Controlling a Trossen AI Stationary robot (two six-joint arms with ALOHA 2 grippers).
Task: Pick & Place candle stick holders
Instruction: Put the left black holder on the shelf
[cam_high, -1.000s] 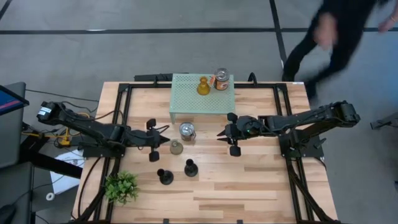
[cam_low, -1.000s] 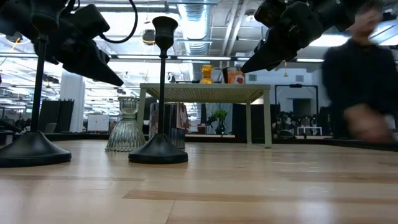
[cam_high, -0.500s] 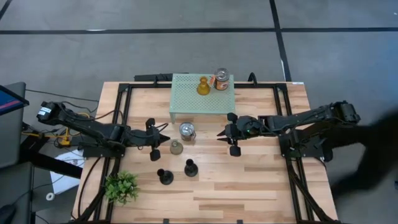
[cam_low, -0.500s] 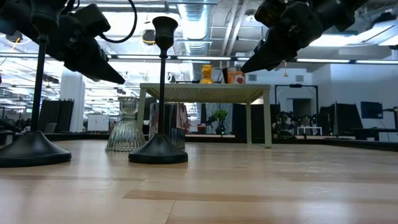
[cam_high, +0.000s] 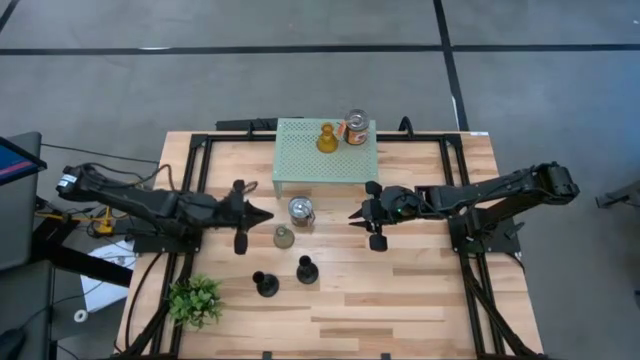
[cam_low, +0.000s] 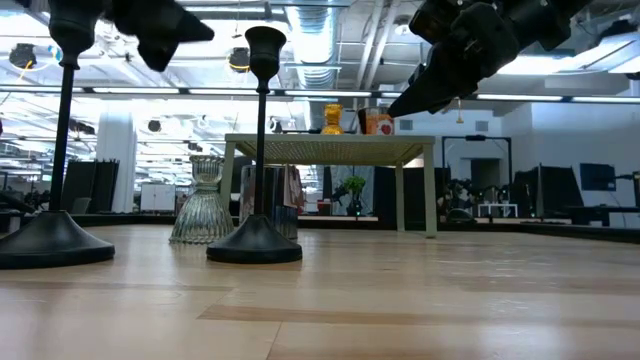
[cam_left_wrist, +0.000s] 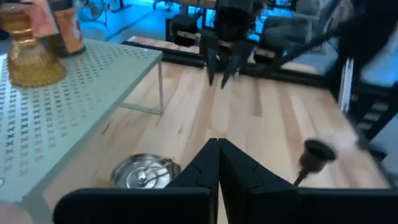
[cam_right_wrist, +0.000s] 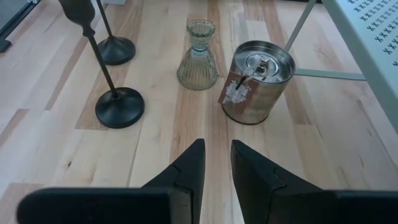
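High view shows the grey-olive ribbed glass candle holder (cam_high: 284, 237) and the silvery lidded jar-like holder (cam_high: 301, 211) standing on the wooden table (cam_high: 400, 300) in front of the mint-green perforated rack (cam_high: 300, 160), which already carries an amber glass holder (cam_high: 326, 139). The left gripper (cam_high: 262, 214), fingers pressed together, hovers beside them; the right gripper (cam_high: 353, 216) hangs opposite, narrowly parted. The left gripper is rising; next, fingers must spread around one holder.

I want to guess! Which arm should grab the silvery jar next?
Probably right: the right gripper points at the silvery jar with parted fingers; the left gripper is shut.
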